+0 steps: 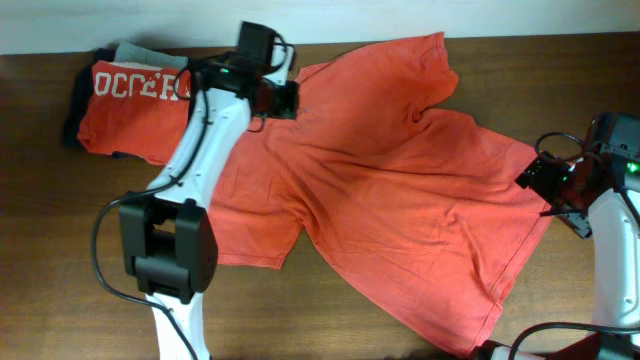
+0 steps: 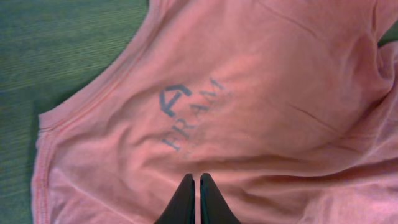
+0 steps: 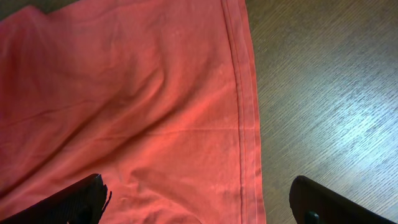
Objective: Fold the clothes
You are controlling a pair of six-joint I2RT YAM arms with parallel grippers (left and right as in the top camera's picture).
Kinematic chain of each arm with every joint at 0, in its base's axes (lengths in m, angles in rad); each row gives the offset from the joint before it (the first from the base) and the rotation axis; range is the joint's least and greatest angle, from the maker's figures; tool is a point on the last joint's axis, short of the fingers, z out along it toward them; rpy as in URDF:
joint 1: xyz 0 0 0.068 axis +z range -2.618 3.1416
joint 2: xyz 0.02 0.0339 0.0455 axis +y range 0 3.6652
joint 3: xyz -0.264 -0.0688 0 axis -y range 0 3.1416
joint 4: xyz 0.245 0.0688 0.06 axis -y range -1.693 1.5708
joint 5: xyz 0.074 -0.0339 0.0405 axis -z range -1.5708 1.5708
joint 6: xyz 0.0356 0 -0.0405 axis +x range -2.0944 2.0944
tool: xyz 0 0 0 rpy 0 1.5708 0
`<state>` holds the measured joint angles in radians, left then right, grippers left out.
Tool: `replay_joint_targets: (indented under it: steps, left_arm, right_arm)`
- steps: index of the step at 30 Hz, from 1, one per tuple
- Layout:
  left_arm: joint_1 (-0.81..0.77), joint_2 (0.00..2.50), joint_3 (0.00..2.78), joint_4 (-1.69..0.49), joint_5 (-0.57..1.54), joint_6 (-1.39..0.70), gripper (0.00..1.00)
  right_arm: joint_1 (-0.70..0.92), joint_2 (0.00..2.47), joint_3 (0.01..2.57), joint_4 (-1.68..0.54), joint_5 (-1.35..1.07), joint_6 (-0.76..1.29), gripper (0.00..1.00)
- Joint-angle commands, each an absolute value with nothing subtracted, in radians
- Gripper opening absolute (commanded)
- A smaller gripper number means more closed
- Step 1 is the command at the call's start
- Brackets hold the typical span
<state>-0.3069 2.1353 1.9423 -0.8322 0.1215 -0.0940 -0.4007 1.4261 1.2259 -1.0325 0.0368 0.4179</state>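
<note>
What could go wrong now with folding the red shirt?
1. The left claw is shut near the logo. If it pinched only a little cloth, the shirt may slip out when lifted.
2. The shirt lies wrinkled and crooked, so a fold might come out lopsided.
3. The right claw is open over the hem and holds nothing, so that side could drag.

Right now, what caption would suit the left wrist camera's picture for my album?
Left gripper, jaws shut, poised near the dark chest logo of a rumpled coral-red T-shirt.
</note>
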Motion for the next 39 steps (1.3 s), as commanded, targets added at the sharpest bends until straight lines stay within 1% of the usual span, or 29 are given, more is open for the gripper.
replay_joint_targets:
  steps: [1, 4, 14, 21, 24, 26, 29, 31, 36, 39]
  left_arm:
    - [-0.302, 2.128, 1.945, -0.866, 0.047, -0.075, 0.04]
    - [-0.303, 2.128, 1.945, -0.987, 0.047, -0.101, 0.0]
    - [-0.303, 2.127, 1.945, -1.364, 0.043, -0.12, 0.01]
    - [-0.308, 2.062, 1.924, -1.507, 0.04, -0.165, 0.0]
    - [-0.32, 1.984, 1.826, -1.478, 0.04, -0.189, 0.01]
    - [-0.323, 1.923, 1.706, -1.411, 0.048, -0.219, 0.01]
    - [-0.323, 1.85, 1.509, -1.248, 0.123, -0.221, 0.0]
    - [-0.323, 1.825, 1.397, -1.113, 0.208, -0.228, 0.0]
    - [-0.323, 1.825, 1.294, -0.922, 0.241, -0.365, 0.01]
    - [-0.323, 1.825, 1.286, -0.853, 0.241, -0.382, 0.01]
  right_arm:
    - [-0.405, 1.428, 1.245, -1.032, 0.054, 0.423, 0.98]
    - [-0.405, 1.428, 1.245, -1.032, 0.054, 0.423, 0.99]
    - [-0.405, 1.428, 1.245, -1.032, 0.054, 0.423, 0.99]
    - [-0.405, 1.428, 1.245, -1.032, 0.054, 0.423, 0.99]
    - [-0.405, 1.428, 1.245, -1.032, 0.054, 0.423, 0.99]
    - [-0.405, 1.428, 1.245, -1.032, 0.054, 0.423, 0.99]
    - [-0.405, 1.428, 1.245, -1.032, 0.054, 0.423, 0.99]
    - [-0.405, 1.428, 1.245, -1.032, 0.054, 0.423, 0.99]
    - [-0.405, 1.428, 1.245, -1.032, 0.054, 0.423, 0.99]
    - [-0.405, 1.428, 1.245, -1.032, 0.054, 0.423, 0.99]
